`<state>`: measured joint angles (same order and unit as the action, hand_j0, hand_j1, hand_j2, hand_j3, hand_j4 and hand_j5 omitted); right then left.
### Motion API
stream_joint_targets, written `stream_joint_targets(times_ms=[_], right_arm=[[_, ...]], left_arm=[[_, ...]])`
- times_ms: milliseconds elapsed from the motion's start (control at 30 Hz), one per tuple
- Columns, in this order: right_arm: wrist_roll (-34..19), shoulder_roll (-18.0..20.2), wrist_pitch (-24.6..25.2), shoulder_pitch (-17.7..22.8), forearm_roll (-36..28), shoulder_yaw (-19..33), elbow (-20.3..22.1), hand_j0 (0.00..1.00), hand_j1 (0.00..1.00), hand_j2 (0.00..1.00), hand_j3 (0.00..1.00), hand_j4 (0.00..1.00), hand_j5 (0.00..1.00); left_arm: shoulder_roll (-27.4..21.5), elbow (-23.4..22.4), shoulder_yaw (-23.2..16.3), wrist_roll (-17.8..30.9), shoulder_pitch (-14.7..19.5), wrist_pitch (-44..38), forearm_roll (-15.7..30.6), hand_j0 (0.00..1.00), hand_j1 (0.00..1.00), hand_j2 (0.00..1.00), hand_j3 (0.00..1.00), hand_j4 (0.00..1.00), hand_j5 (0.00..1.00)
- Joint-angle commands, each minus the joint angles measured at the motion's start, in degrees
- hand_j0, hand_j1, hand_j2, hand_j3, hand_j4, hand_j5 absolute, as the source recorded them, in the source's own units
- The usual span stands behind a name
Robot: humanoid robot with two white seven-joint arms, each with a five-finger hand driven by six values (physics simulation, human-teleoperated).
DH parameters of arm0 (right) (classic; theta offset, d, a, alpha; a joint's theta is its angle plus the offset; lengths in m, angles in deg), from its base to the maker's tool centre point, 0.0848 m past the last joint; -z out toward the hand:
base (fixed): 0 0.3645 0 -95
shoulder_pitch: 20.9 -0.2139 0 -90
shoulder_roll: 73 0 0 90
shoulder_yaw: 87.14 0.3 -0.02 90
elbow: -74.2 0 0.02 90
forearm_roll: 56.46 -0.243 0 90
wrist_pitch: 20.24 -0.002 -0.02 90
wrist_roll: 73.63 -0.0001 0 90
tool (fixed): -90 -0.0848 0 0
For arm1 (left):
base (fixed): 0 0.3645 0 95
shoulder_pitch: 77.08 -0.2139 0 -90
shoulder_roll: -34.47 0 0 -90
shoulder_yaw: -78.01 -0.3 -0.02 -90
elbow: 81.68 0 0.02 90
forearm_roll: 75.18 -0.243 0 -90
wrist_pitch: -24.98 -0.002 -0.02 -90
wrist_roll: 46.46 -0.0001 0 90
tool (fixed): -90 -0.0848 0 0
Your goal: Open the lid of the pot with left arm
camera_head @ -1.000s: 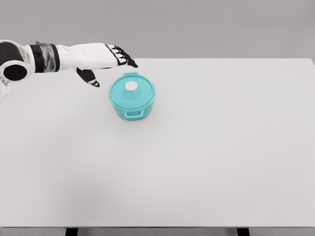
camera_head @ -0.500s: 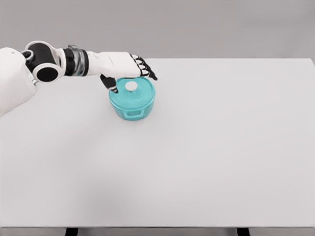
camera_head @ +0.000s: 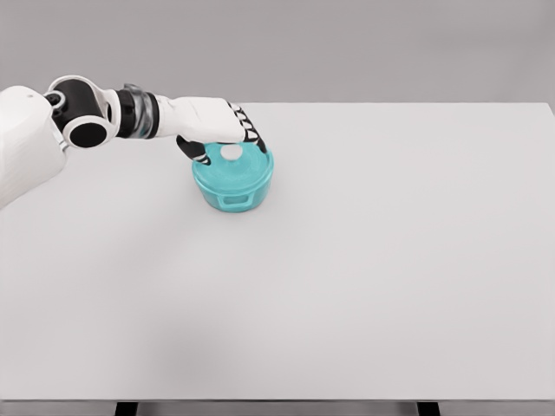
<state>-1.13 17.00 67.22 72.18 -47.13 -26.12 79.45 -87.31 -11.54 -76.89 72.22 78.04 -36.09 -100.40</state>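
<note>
A teal pot with two side handles stands on the white table, left of the middle and toward the far edge. Its teal lid is on, with a white knob at the centre. My left hand reaches in from the left and hovers low over the lid. The thumb is on the knob's left and the black fingertips bend down on its far right. They straddle the knob with gaps on both sides and hold nothing. The right arm does not show.
The table's far edge runs just behind the pot. Beyond it is a plain grey wall.
The left hand moved right from beside the pot to over the lid, then sank a little, and its fingers bent down around the knob. The pot has not moved.
</note>
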Motion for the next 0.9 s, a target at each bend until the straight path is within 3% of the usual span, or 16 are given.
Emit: stream_joint_targets(times_ms=[0,867], right_arm=[[0.0,0.0,0.0,0.0,0.0,0.0,0.0,1.00,1.00,1.00,1.00,1.00,1.00],[0.0,0.0,0.0,0.0,0.0,0.0,0.0,1.00,1.00,1.00,1.00,1.00,1.00]], left_arm=[[0.1,0.0,-0.5,0.0,0.0,-0.1,0.2,0.83,0.83,0.83,0.83,0.83,0.83],[2.3,-3.0,-1.5,-0.1,0.5,-1.2,-2.0,0.70,0.70,0.70,0.70,0.70,0.70]])
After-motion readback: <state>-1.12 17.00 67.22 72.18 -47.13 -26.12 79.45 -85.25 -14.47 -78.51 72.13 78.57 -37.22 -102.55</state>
